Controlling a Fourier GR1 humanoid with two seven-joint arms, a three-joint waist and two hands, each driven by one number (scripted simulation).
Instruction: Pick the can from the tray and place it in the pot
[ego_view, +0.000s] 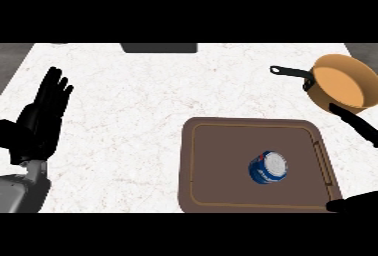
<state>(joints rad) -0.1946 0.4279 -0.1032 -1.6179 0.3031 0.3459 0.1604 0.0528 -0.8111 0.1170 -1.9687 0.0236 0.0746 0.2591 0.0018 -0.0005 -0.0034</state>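
A blue can (268, 168) with a white top stands on the brown tray (221, 150), right of the tray's middle. The copper pot (341, 82) sits beyond the tray's far right corner, its black handle (289, 71) pointing left. My right hand (356, 126) comes in from the right edge: one straight finger lies between the pot and the tray's right rim, and another dark part shows at the tray's near right corner. It is open and apart from the can. My left hand (43, 116) rests open at the far left, fingers up.
The white marbled counter (133, 100) spreads between my left hand and the tray. A dark flat object (159, 47) lies at the counter's back edge. Grey floor shows past the counter's far corners.
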